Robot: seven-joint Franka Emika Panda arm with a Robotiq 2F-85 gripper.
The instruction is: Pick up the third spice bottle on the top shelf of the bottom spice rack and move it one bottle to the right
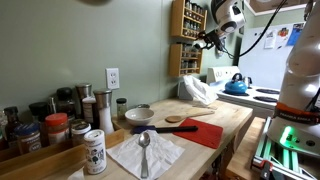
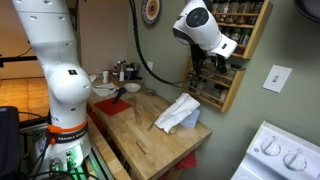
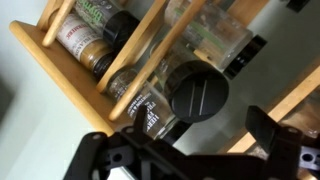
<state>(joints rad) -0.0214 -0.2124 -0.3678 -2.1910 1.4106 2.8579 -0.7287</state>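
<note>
A sage-green kitchen wall rises behind a butcher-block counter (image 1: 230, 113). The bottom spice rack (image 1: 189, 62) hangs on that wall, its pale wooden slats cradling round glass jars. In the wrist view, one spice bottle (image 3: 175, 100) with a dark round cap lies just ahead of the gripper (image 1: 207, 40). The gripper's black fingers (image 3: 100, 150) are spread wide and hold nothing.

Spice rack (image 3: 135, 45): light bare wood, matt; jars (image 3: 150, 105) clear glass w/ black plastic caps (image 3: 197, 92), slight sheen. Counter (image 1: 225, 118) smooth wood, spoon (image 1: 145, 142) shiny metal, kettle (image 1: 236, 86) glossy blue. Robot arm (image 2: 65, 85): white glossy plastic.
</note>
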